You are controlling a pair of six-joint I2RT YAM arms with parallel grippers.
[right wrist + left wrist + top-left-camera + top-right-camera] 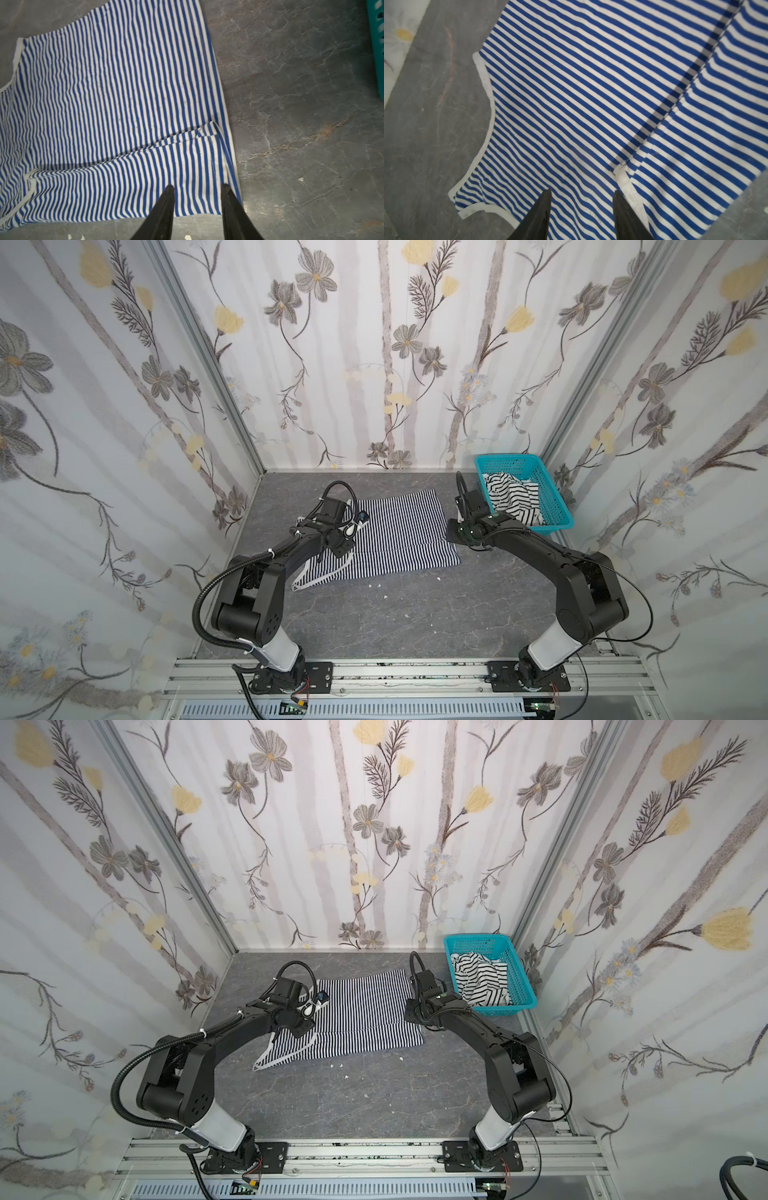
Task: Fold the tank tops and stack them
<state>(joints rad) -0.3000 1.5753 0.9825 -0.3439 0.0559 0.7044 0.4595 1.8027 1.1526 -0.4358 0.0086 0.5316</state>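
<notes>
Jaws of left gripper (582, 190) and right gripper (197, 185) were spread, empty, just over the thin navy-and-white striped knit tank top (399, 531) lying part-folded flat beneath them; looked light, limp and wrinkle-prone, so best pinched at the layered edge beside each tip.

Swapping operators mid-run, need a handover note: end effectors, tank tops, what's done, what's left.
Left end effector: open, empty, over the strap end of the navy-striped tank top.
Right end effector: open, empty, over its hem end.
Navy-striped tank top: spread on the table, near long edge folded over the body.
Black-and-white tank top: crumpled in the teal basket.
Done: one lengthwise fold.
Left: finish folding this top, fold the one in the basket, stack both.
</notes>
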